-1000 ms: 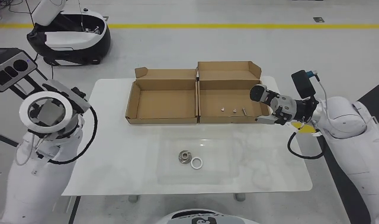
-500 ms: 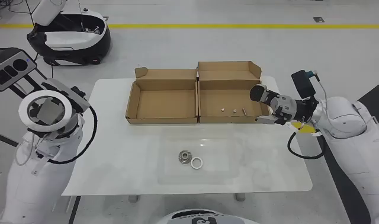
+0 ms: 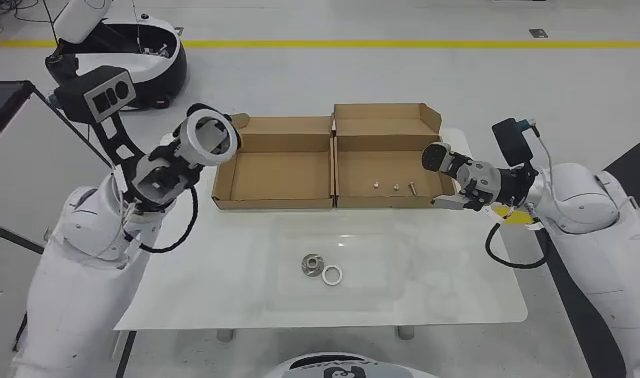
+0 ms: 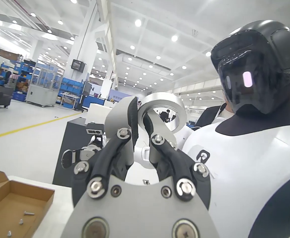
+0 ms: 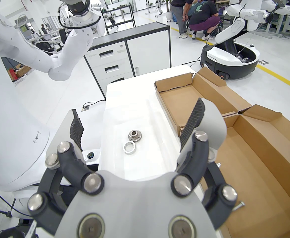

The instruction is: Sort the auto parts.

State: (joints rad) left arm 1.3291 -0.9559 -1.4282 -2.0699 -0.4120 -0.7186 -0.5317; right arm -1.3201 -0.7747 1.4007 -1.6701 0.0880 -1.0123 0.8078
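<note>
My left gripper [image 4: 140,115] pinches the wall of the big metal ring [image 4: 159,99], held high. The bare left box [image 3: 272,175] lies below, just beside the jaws, nearest this arm. My right gripper [image 5: 137,110] hangs wide open and empty at the right box [image 3: 385,168]. The hub [image 5: 134,134] and small ring [image 5: 129,147] lie beyond its jaws.

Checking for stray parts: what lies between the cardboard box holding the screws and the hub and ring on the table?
Nothing: the top view shows only bare white table between the box and the flanged hub and small ring.
</note>
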